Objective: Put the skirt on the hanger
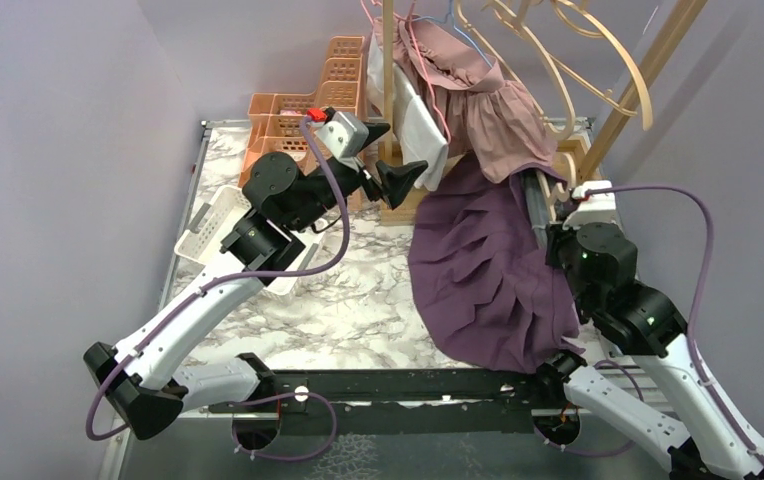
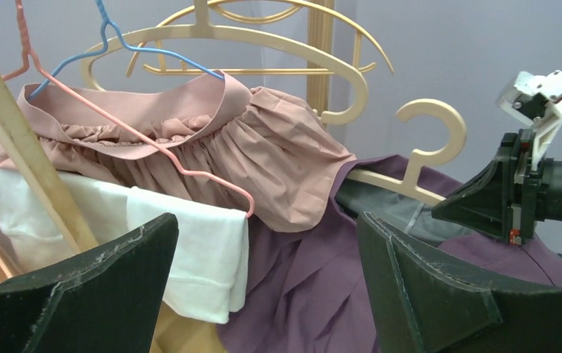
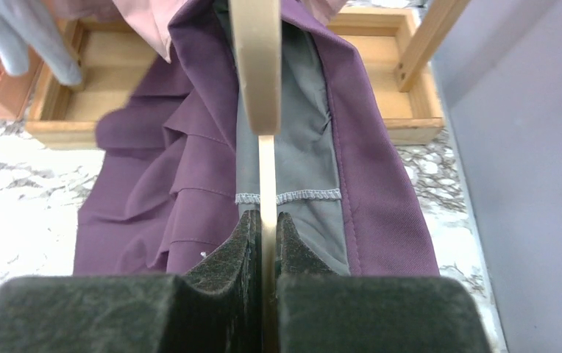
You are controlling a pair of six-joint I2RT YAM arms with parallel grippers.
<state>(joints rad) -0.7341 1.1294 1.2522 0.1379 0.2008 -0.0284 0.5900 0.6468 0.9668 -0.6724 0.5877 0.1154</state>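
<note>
Fingers of the right gripper pinch the wooden hanger, its length running straight away inside the purple skirt. The left gripper, spread wide and empty, hovers left of the skirt's waistband.

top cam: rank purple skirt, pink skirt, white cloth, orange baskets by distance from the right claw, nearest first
From the right claw, shut on the wooden hanger:
1. purple skirt: draped around the claw, spilling onto the table.
2. pink skirt: on the rack, just behind.
3. white cloth: hanging left of the pink skirt.
4. orange baskets: back left corner.
</note>
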